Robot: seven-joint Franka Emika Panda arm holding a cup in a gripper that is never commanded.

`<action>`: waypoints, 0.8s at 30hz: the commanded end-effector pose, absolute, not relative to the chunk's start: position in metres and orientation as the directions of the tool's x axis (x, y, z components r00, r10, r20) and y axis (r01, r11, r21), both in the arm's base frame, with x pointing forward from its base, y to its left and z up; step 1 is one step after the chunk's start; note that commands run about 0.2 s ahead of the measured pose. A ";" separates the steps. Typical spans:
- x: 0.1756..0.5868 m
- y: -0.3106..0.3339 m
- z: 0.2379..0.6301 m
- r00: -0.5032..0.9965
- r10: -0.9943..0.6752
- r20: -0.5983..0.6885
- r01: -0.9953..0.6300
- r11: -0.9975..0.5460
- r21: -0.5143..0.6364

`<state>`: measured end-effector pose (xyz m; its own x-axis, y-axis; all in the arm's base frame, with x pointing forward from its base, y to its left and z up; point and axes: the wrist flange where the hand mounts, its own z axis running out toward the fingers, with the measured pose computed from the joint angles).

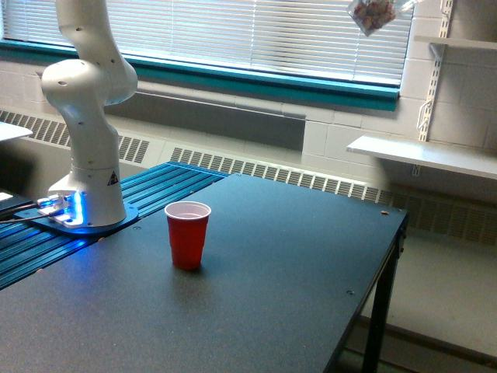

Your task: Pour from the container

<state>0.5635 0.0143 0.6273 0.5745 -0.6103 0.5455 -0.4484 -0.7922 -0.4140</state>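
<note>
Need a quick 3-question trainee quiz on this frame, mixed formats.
1. True or false: the red cup stands upright on the dark table.
2. Where is the clear container? A) on the table B) high at the frame's top, toward the exterior view's right C) inside the red cup
3. Fill in: the robot base glows ____ at its foot.

Key: 1 true; 2 B; 3 blue. The gripper itself is out of view.

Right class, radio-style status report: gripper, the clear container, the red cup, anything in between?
Gripper out of frame, state unknown. Clear container high at top edge, tilted, reddish-brown contents inside. Red cup upright on black table, far down and toward exterior view's left. Nothing in the way.
</note>
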 end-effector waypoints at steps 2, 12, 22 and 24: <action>0.556 -0.009 0.552 0.646 -0.623 0.441 -0.528 -0.782 -0.331; 0.505 -0.032 0.495 0.688 -0.665 0.293 -0.609 -0.747 -0.265; 0.437 -0.052 0.446 0.672 -0.718 0.183 -0.688 -0.696 -0.202; 0.423 -0.056 0.438 0.661 -0.732 0.165 -0.706 -0.681 -0.197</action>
